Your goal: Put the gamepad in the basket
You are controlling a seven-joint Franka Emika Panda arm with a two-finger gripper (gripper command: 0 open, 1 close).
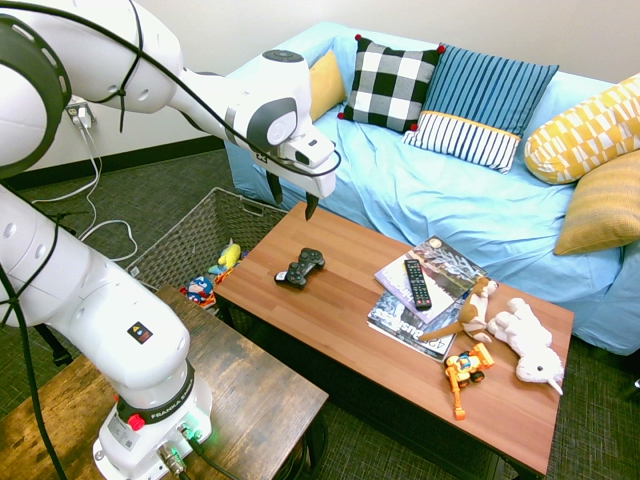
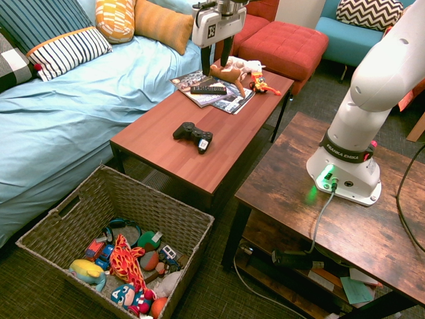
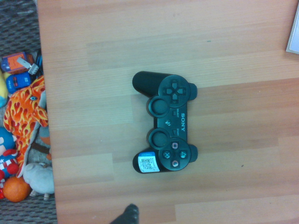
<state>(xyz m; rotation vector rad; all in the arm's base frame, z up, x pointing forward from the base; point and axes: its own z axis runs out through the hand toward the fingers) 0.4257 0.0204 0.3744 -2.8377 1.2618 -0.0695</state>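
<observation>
Gamepad (image 1: pixel 301 267) sits flat on the coffee table (image 1: pixel 340 310), near the end closest to the basket (image 2: pixel 99 199), buttons up, with nothing touching it. We see the gripper (image 1: pixel 292 198) hanging well above the tabletop with its fingers spread and nothing between them. In the first exterior view the gamepad lies at about 6 o'clock from the gripper, lower in the picture and a little toward the table's middle, so we judge the coming move to be mostly a straight descent. The wrist view backs this up: the gamepad (image 3: pixel 164 135) sits close to the centre of that picture, which suggests we are nearly overhead already.

Its long axis, from one handle to the other, runs roughly 12 to 6 o'clock in the wrist view, and about 2 to 8 o'clock in the first exterior view. We would want the fingers to close across the narrow middle of the body, not along that long axis.

The basket stands on the floor just off the table end, already holding toys (image 2: pixel 123 262), so the carry afterwards looks short.
</observation>
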